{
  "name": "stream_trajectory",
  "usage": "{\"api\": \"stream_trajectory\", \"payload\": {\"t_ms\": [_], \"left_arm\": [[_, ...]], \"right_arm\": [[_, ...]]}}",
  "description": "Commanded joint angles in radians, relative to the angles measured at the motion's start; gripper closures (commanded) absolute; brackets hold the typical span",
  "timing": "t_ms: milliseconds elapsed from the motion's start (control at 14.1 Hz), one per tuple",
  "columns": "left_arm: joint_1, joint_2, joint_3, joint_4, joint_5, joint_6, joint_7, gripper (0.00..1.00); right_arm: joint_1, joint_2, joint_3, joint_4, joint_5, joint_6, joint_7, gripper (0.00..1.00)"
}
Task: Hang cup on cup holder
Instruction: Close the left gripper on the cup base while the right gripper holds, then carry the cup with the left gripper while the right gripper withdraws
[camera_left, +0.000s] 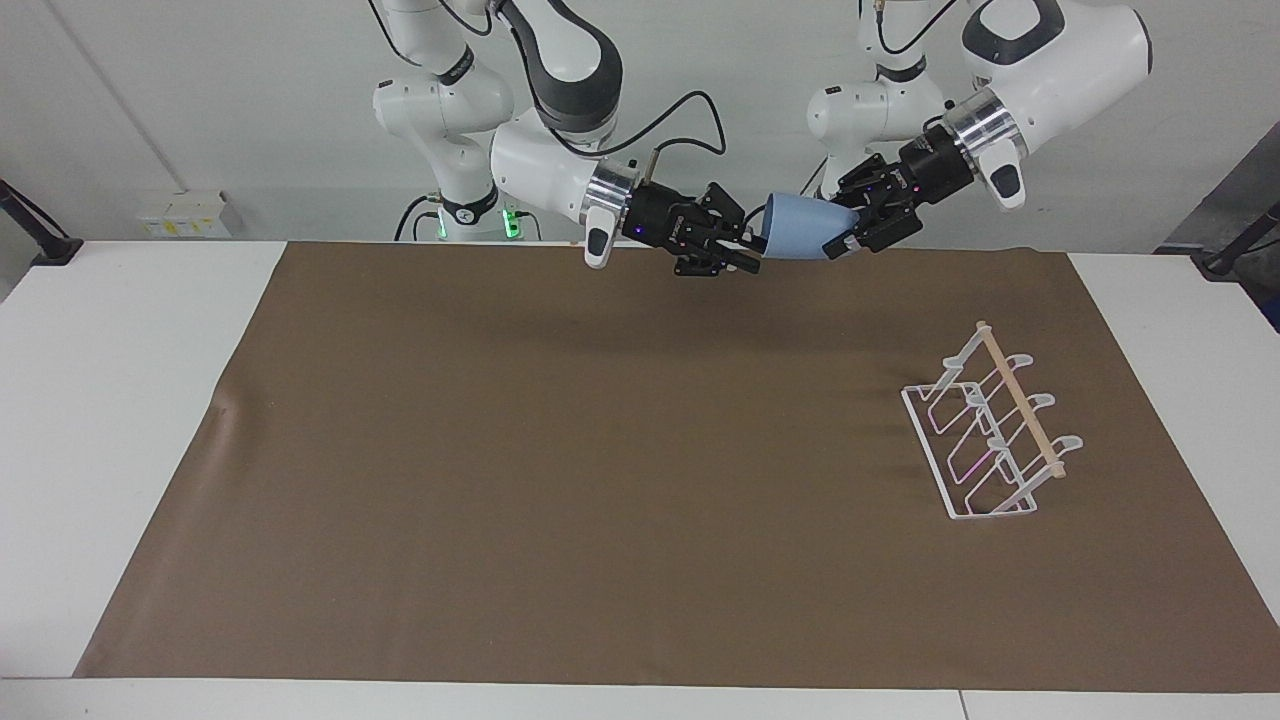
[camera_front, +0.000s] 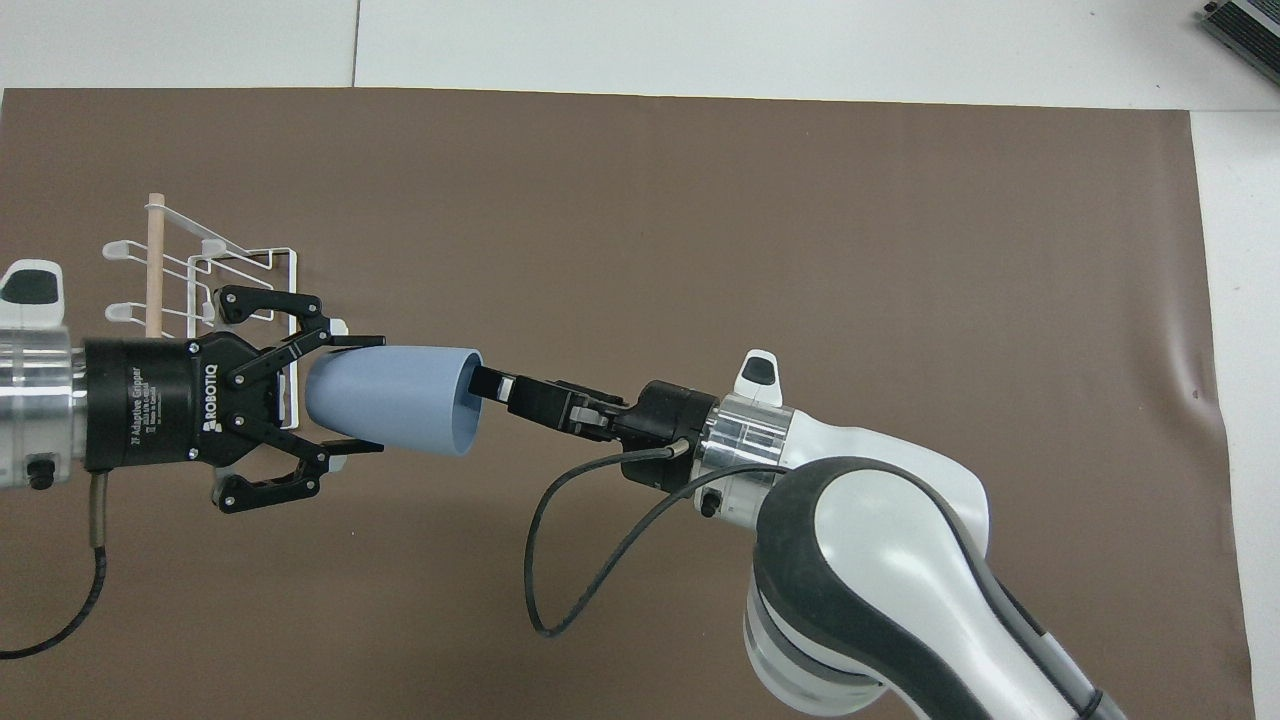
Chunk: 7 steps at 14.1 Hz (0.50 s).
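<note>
Cup (camera_front: 390, 410) light, smooth, rigid, best held at base | left claw (camera_front: 345, 395) clamps base | right claw (camera_front: 495, 385) narrow, empty at rim | cup holder (camera_left: 990, 430) waits on counter (camera_left: 600, 480)

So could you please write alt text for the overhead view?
Above a brown mat, the left gripper clasps the narrow base of a sideways light-blue cup, while the right gripper sits at its open rim. The white wire cup holder stands empty nearby.
</note>
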Motion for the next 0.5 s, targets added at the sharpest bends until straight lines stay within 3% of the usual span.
{"api": "stream_trajectory", "payload": {"t_ms": [0,213,427], "left_arm": [[0.012,-0.002,0.003,0.021,0.024,-0.016,-0.012,1.00],[0.012,0.014,0.001,0.061,0.139,-0.019,-0.003,1.00],[-0.003,0.059,0.000,0.149,0.313,-0.026,-0.007,1.00]], "right_arm": [[-0.016,-0.013,0.017,0.001,0.005,0.036,0.022,0.00],[-0.016,-0.013,0.017,0.010,-0.013,0.050,0.016,0.00],[-0.016,-0.009,0.002,0.038,-0.254,0.103,0.024,0.00]]}}
